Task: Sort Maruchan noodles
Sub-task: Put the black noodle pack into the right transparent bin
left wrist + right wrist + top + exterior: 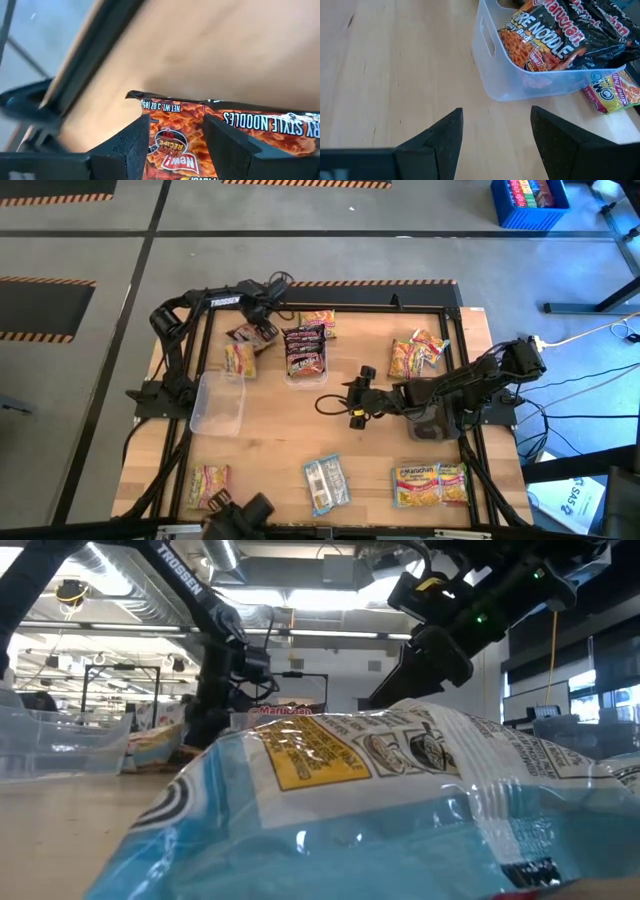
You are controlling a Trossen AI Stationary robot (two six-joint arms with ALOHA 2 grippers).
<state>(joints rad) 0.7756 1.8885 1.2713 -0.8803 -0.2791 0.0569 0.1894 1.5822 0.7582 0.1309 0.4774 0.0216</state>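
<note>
My left gripper [256, 328] is at the table's far left, shut on a dark maroon noodle packet [247, 336] printed with orange noodles [175, 135]. A clear bin [305, 370] beside it holds several dark maroon packets [565, 35]. A yellow-pink packet [238, 360] lies flat on the table next to that bin. My right gripper [352, 396] is open and empty over the middle of the table [495, 140], its fingers pointing toward the bin. A light blue packet [325, 482] lies near the front edge. My left gripper has a strip of the dark maroon packet near its sealed end [172, 106] pinched between its two fingers [131, 145], which come from above. The rest of the packet spreads out past one finger [270, 125]. Whether the packet is clear of the table, I cannot tell.
An empty clear bin [218, 402] stands at the left. Yellow packets lie at the far middle [318, 320], far right [416, 354], near left [210, 484] and near right [430, 485]. The light blue packet fills the low view's foreground [380, 800]. Bare wood lies around my right gripper.
</note>
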